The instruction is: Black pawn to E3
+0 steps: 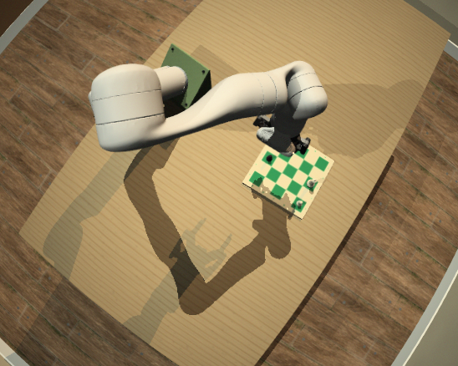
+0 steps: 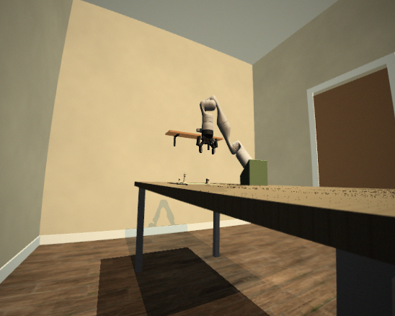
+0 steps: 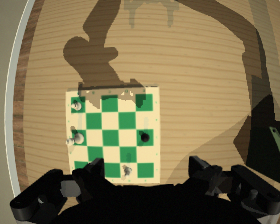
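Observation:
The small green and cream chessboard (image 1: pixel 287 177) lies on the wooden table; it also shows in the wrist view (image 3: pixel 111 137). The black pawn (image 1: pixel 270 158) stands upright on a green square at the board's edge nearest the arm's base, and it shows in the wrist view (image 3: pixel 144 137) in the right column. Two white pieces (image 1: pixel 312 183) (image 1: pixel 298 204) stand along the opposite edge. A third piece (image 3: pixel 127 171) stands in the row closest to my fingers. My gripper (image 1: pixel 282 137) (image 2: pixel 207 147) (image 3: pixel 146 167) hangs high above the board's near edge, open and empty.
The arm's green pedestal (image 1: pixel 187 79) (image 2: pixel 254 172) stands on the table behind the board. A wooden wall shelf (image 2: pixel 192 135) hangs at about gripper height in the background. The table's edge runs close past the board's far side.

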